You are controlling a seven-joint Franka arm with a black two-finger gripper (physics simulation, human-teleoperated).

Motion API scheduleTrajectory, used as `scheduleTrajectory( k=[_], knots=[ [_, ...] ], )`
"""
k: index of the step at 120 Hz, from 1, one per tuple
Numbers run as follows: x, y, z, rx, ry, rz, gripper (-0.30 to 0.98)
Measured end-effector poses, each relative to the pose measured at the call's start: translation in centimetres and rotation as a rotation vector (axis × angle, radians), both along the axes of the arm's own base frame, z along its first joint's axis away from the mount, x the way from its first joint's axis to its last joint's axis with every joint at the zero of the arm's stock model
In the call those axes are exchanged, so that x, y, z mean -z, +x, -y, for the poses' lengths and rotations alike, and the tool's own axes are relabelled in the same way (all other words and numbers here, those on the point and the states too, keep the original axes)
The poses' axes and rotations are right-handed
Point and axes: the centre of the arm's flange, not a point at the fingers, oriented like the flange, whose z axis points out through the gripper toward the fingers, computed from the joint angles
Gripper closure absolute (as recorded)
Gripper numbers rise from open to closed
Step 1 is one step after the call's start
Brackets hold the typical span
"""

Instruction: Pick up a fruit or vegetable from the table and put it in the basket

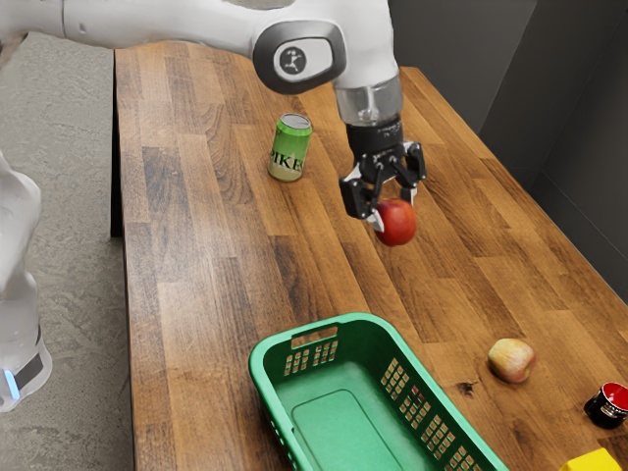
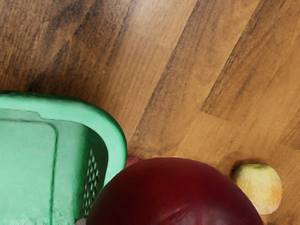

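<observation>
The long edge of the tabletop (image 1: 196, 245) drops to the floor (image 1: 74, 128) at the exterior view's left; the opposite edge slants down toward the exterior view's right, by a dark wall (image 1: 461, 59). Bare wood runs between the green can (image 1: 288, 148) and the basket (image 1: 276, 343), and again between the basket and the pale apple (image 1: 511, 361). The basket's rounded rim stands up around its open top, with slotted walls below, and we see part of its floor.

The basket is cut off in both our views. In the exterior view we lose part of the yellow thing (image 1: 591, 461) at the lower border and a little of the red-and-black thing (image 1: 609, 404) at the side. In the wrist view a pink thing (image 2: 132, 161) peeps out between rim and held fruit, too covered for us to name. Some pink also shows through the basket's slots in the exterior view; we can't tell if it is the same.

Our claw (image 1: 392, 211) is closed around the red fruit (image 1: 397, 225), one finger on either side, holding it up off the wood. The fruit sits at the fingertips, outside the basket.
</observation>
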Motion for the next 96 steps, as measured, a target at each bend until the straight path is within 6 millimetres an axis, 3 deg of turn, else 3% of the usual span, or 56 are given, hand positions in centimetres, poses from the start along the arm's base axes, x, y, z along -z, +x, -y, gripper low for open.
scheduleTrajectory(
  k=[19,44,80,91,96],
  knots=[
    [-0.3,-2.6,6.1,0.096,-0.02,-0.015,0.52],
    [0.8,-4.4,11.6,0.169,-0.069,-0.068,0.55],
    [1.9,-4.5,15.3,0.201,-0.122,-0.122,0.53],
    [1.9,-4.5,15.6,0.197,-0.136,-0.128,0.53],
    [1.7,-4.6,15.5,0.195,-0.14,-0.126,0.43]
  ],
)
